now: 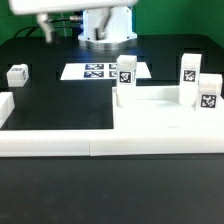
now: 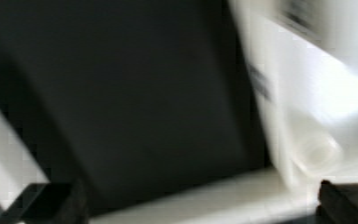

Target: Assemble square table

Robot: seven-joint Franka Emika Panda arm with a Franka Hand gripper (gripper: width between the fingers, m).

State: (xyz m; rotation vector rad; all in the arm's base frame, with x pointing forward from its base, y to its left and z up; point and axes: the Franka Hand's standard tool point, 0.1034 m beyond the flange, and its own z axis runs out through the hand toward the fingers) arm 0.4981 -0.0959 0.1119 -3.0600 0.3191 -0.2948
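The square table's white slab (image 1: 160,112) lies flat on the black table at the exterior view's right. Three short white tagged legs stand on or beside it: one at its back left corner (image 1: 126,76), one at the back right (image 1: 188,70), one at the right edge (image 1: 208,94). Another leg (image 1: 17,74) sits alone at the exterior view's left. Only part of the white arm (image 1: 45,14) shows at the top of the exterior view. In the blurred wrist view my gripper (image 2: 194,206) is open, dark fingertips (image 2: 43,204) wide apart, holding nothing, with a white part (image 2: 309,90) beside black table.
Long white border bars run along the front (image 1: 100,146) and the left (image 1: 5,110) of the table. The marker board (image 1: 100,72) lies flat at the back, before the robot base (image 1: 105,25).
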